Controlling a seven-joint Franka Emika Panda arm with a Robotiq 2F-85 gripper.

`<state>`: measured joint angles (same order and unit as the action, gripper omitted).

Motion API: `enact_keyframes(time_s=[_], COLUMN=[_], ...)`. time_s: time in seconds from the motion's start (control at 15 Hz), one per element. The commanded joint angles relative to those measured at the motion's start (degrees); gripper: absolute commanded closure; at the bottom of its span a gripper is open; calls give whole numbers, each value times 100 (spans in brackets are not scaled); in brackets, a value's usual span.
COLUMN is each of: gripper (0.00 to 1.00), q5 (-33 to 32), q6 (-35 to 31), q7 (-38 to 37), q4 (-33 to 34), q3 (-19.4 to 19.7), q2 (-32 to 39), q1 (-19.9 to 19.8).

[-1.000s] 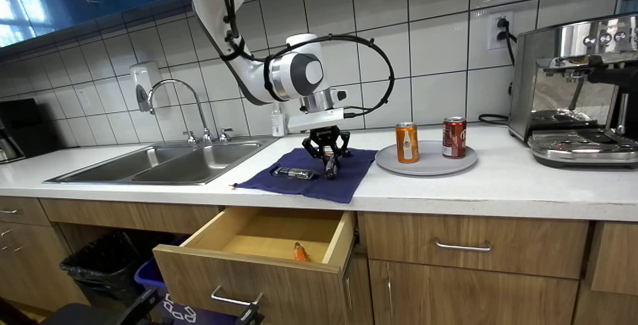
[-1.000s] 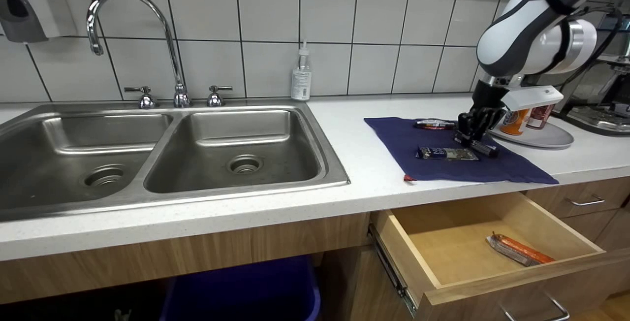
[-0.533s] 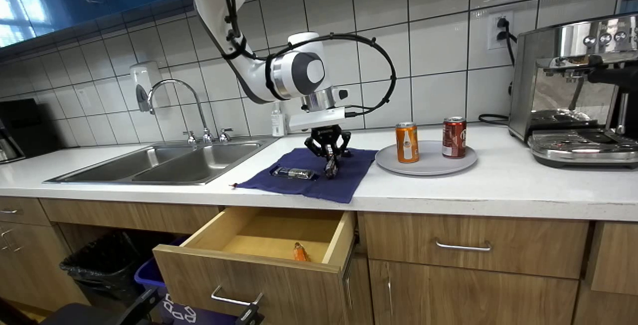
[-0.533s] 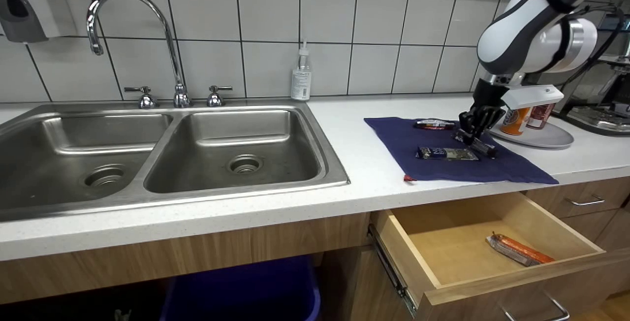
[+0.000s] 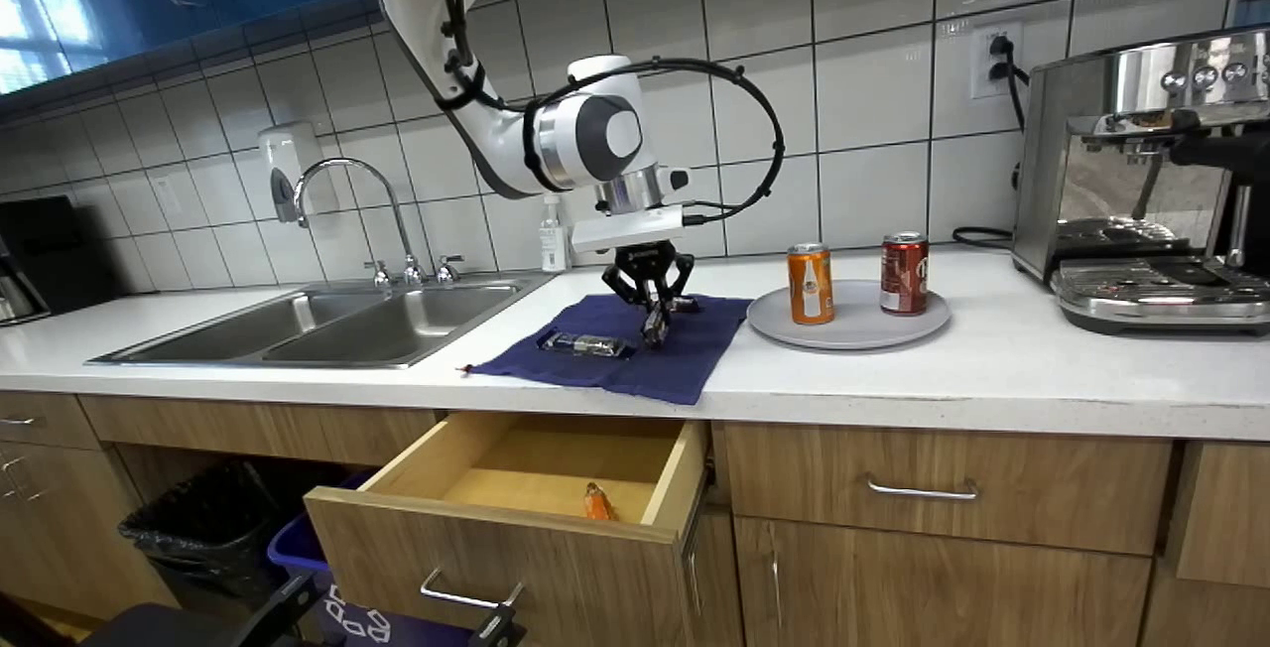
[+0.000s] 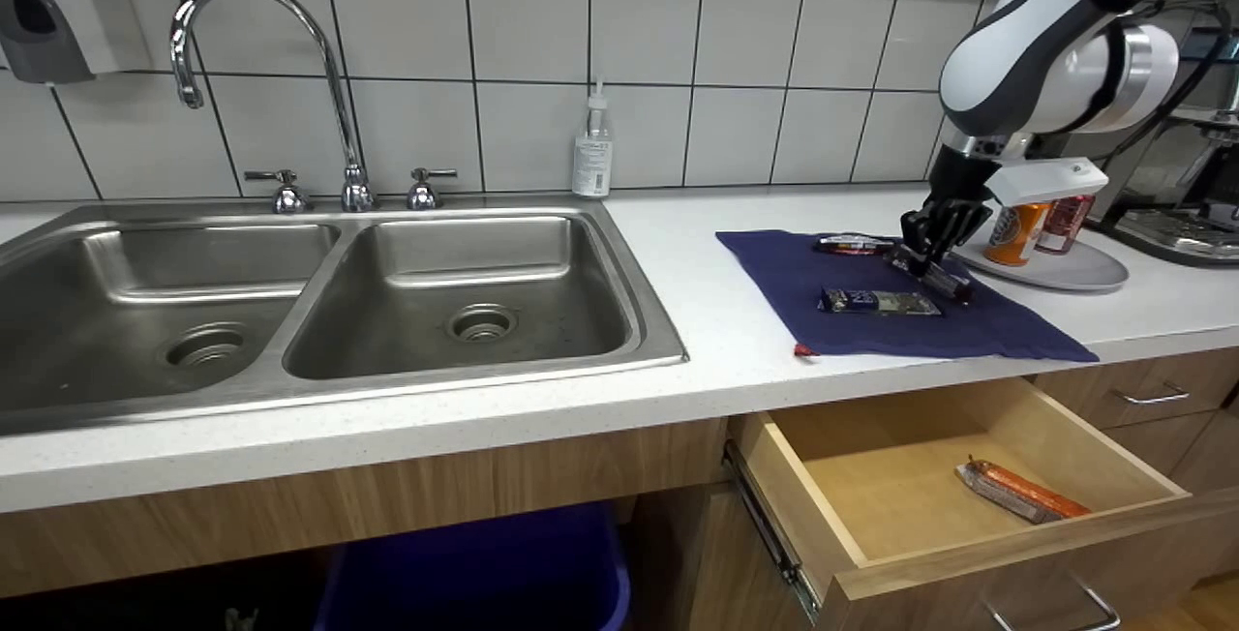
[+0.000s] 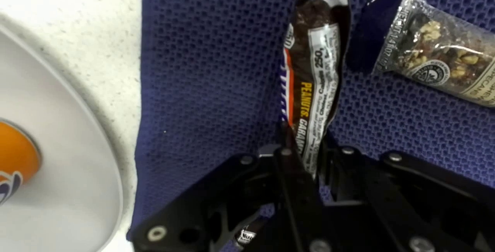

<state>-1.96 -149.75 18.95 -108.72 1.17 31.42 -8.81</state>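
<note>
- Wrist view, and it's a firm pinch: the end effector point(image 7: 307, 145) stands narrow around the brown candy bar point(image 7: 315, 78), a jaw pressed to each side of the wrapper.
- Look at that long axis! It runs straight out from the grip, crimped end away from the jaws, leaning just slightly right.
- Both exterior views agree: that free end points toward the near edge of the tabletop point(image 5: 992, 359).
- Position check: the bar is over the blue cloth point(image 7: 209, 70); whether its underside touches the weave, I can't tell.
- Now the print, running lengthwise: "PEANUTS" in yellow, then "CARAM…" vanishing into the grip. White strip beside it: "250" and "Calories". Blue-and-white lettering edged in red sits on the left flank, turned too far round to read.
- Over to the nut bar point(image 6: 879, 302), left of the candy bar in both exterior views, lying left to right; up close, "NET WT 1.4 OZ" and "PECANS".
- Far side of the cloth, a third bar point(image 6: 854, 244), dark with red and white; "Nut" is all that's legible.
- Out right, a grey plate point(image 5: 858, 324) carries an orange can point(image 5: 811, 285) picturing a white bottle, and a red can point(image 5: 904, 275), lettering too small.
</note>
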Motion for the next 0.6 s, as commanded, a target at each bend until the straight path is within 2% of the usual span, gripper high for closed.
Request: enact_keyframes(time_s=[0.0,0.53], gripper=[96,96], q5=[13,-43], q6=[-77,-442], q7=[101,177], q4=[-386,-1379], q3=[-116,-141], q2=[-370,-1002], q1=[-107,-58])
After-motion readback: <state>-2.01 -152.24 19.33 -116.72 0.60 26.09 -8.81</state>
